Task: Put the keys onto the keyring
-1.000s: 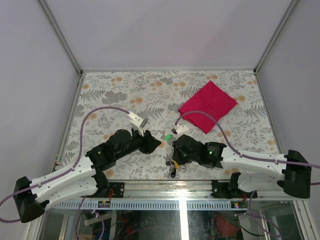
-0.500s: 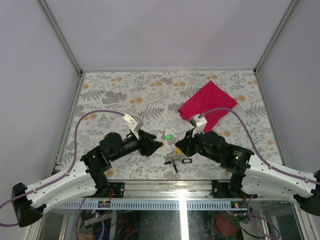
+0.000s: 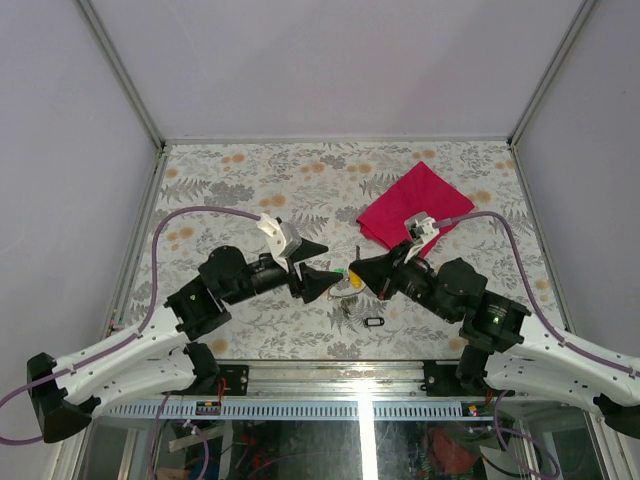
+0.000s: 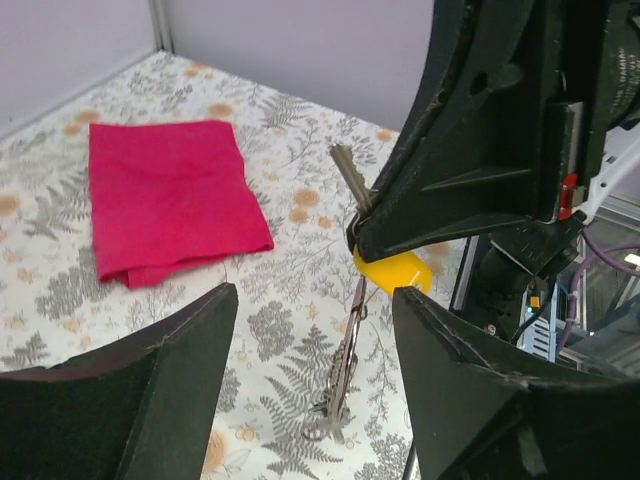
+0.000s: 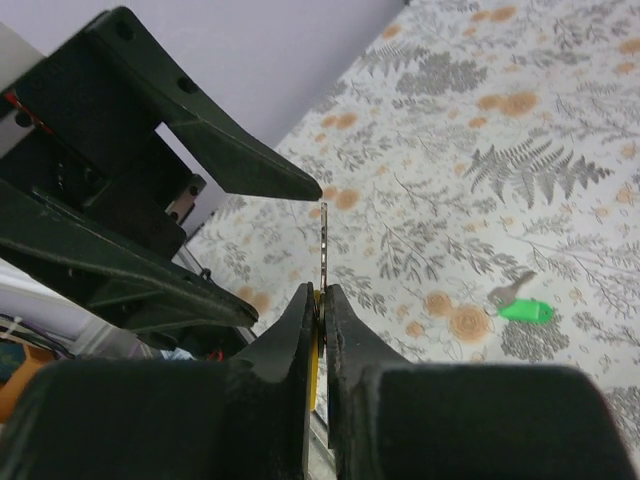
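Right gripper (image 5: 318, 292): jaws pressed together on the yellow-headed key (image 4: 392, 272), gripped by its head. The metal blade stands up past my fingertips, long axis near upright with a slight lean. Keyring (image 4: 345, 365): hangs straight below my right fingertips from that key's head, a thin metal strand with more metal on it, lower end free, well above the table (image 4: 280, 350). I cannot separate ring wire from key metal in that cluster. Left gripper (image 4: 315, 295): jaws wide, holding nothing, aimed at my right fingertips. Governing relation: key and hanging strand lie dead ahead of my left gap, just beyond the tips and near its centre line, with their long axis running up and down across my line of approach. My left is the free one and the nearer to the strand, so I judge that the coming move is its advance, closing below the yellow head. Loose stock: green-headed key (image 5: 527, 310), on the table, right of my right fingertips, well apart; black tag (image 3: 373, 322), on the table behind and below them; red cloth (image 4: 170, 195), ahead-left of my left fingers.
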Robot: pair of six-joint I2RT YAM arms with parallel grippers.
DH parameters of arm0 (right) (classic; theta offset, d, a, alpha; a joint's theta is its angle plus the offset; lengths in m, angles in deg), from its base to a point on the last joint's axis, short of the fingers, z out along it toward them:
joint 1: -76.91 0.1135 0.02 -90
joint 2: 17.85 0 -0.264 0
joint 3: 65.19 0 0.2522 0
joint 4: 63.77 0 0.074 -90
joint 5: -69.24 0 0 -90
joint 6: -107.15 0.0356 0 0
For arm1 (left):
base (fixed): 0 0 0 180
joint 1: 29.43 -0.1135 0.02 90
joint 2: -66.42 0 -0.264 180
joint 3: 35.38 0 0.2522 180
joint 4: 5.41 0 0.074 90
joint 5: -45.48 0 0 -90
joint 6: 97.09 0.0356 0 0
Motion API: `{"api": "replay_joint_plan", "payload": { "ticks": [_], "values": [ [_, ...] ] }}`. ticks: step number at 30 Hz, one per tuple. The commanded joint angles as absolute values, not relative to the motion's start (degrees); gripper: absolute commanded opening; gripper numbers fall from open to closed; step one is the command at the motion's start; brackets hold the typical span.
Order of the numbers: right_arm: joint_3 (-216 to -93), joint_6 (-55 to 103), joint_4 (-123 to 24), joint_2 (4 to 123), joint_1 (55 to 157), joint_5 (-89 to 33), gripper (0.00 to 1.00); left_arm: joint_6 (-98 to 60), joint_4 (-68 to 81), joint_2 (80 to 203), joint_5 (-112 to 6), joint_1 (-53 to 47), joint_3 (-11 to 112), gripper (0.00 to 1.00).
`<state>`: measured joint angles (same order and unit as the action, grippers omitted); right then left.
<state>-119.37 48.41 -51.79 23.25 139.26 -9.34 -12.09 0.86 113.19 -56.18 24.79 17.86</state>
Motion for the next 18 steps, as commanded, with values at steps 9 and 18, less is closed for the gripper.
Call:
{"api": "replay_joint_plan", "payload": {
  "ticks": [9, 18],
  "values": [
    [-124.1, 50.7, -62.99, 20.37, 138.97, -9.24, 0.0, -5.32, -2.47, 113.49, -66.15, 24.61, 23.0, 0.63],
    [-124.76, 51.58, -64.95, 20.87, 139.04, -12.76, 0.0, -5.26, -1.53, 115.63, -66.88, 24.54, 24.6, 0.62]
  ]
}}
